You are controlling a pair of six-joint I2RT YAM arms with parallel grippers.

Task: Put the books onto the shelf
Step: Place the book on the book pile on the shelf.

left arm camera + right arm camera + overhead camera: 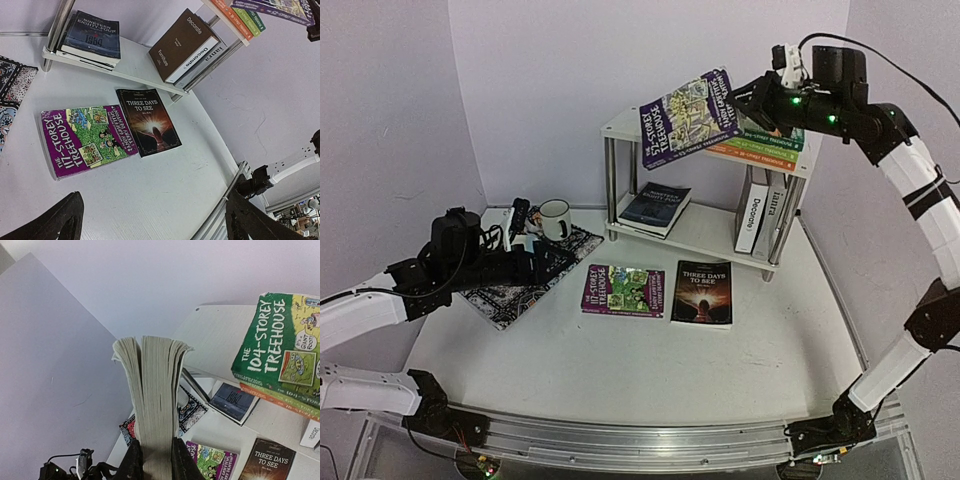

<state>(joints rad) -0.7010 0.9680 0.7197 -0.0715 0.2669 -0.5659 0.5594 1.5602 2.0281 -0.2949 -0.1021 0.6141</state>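
My right gripper (pixel 760 100) is shut on a purple Treehouse book (pixel 688 118), held tilted in the air over the top board of the white shelf (pixel 620 125). In the right wrist view its page edges (pixel 155 400) rise from between the fingers (pixel 134 462). A green and orange stack (pixel 765 145) lies on the top board. A dark book (pixel 655 207) and upright white books (pixel 754 215) are on the lower board. A purple book (pixel 623 290) and a black book (pixel 702 292) lie flat on the table. My left gripper (pixel 532 262) hangs open and holds nothing.
A dark patterned placemat (pixel 520 285) lies at the left under the left arm, with a white mug (pixel 555 218) at its far end. A metal rail (pixel 640 440) runs along the near table edge. Walls close in behind and to both sides.
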